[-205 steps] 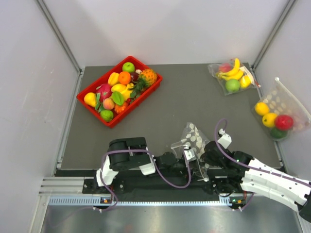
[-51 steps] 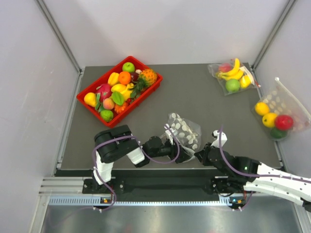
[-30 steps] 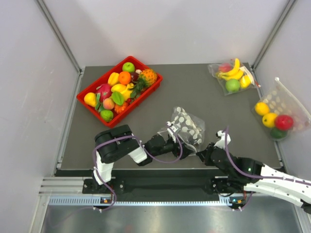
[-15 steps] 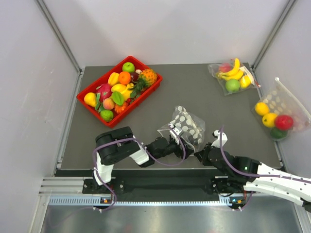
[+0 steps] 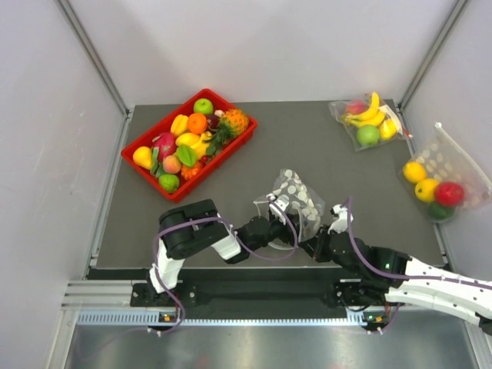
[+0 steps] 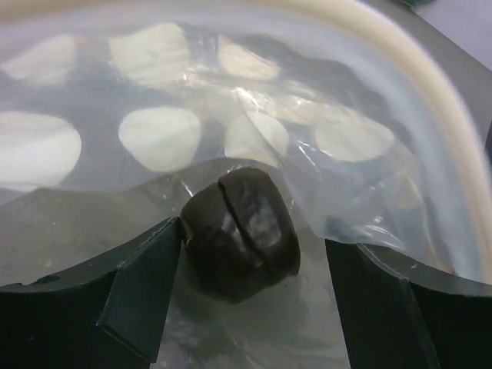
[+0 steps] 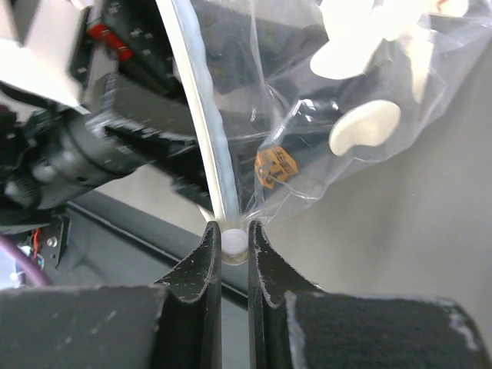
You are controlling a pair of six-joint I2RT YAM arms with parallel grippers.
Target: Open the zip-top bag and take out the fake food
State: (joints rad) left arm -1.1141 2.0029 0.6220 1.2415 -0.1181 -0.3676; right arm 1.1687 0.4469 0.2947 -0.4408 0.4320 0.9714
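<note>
Zip-top bag (image 5: 296, 201) is off the worktop (image 5: 307, 146), hanging in the air near the front edge between the two arms. Clear film, pale round dots, much crumpled.

Left tool (image 5: 274, 217) sits at the bag's lower left side. In its wrist view the two dark pads (image 6: 261, 227) are pressed together with only a seam between them, and film is bunched over and around them: clenched on the bag's film. The white zip strip (image 6: 430, 100) curves past on the right, outside this grip.

Right tool (image 5: 315, 243) is at the bag's lower right corner. In its wrist view the fingers pinch tight on the end of the zip strip. From the pinch the strip runs up and to the left, and dotted film hangs off to its right. A small orange patch shows through the film; cannot tell what it is.

Elsewhere, all well apart from the held bag:
- Red tray (image 5: 151, 177) of mixed fruit, far left.
- Clear banana bag (image 5: 367, 121), far right corner.
- Second dotted bag (image 5: 442, 181) with yellow and red fruit, right edge.
</note>
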